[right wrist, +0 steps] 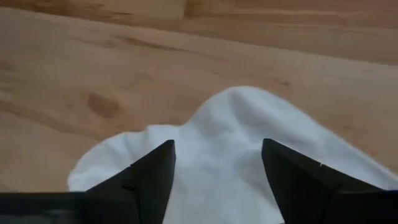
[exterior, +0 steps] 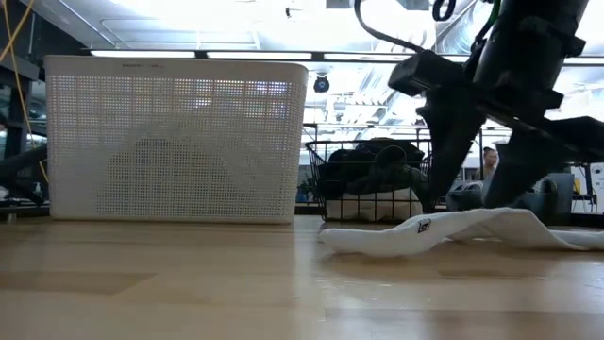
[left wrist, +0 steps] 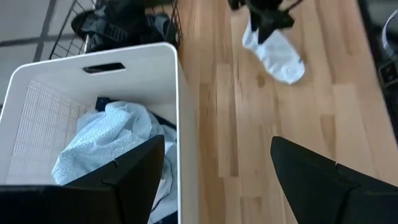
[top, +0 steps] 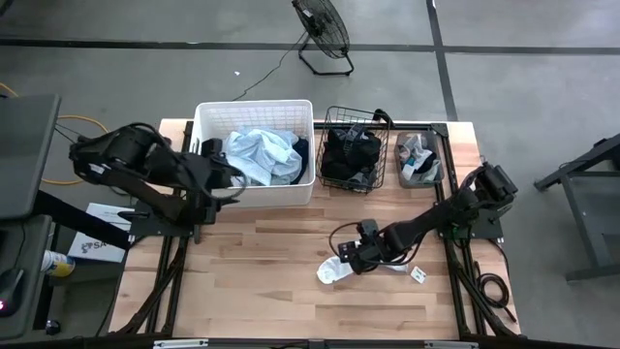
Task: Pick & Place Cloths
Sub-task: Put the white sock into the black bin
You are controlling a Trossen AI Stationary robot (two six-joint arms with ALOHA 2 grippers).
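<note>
You have one white cloth (top: 334, 270) lying flat and soft on the wooden table (top: 271, 262), at about five o'clock from the table's middle. Your right gripper (right wrist: 217, 163) sits low over it, fingers spread with the fabric between them. Your left gripper (left wrist: 217, 163) hangs spread over one white perforated plastic tub (top: 254, 184) holding a crumpled light blue cloth (top: 260, 153). One black wire basket (top: 353, 179) sits at three o'clock of the tub.

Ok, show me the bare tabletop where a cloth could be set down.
Bare wood lies in front of the white tub, from the left end effector across to the white cloth. It is crowded along the back edge: tub, black wire basket, a small bin. The right end effector, open, sits over the white cloth.
</note>
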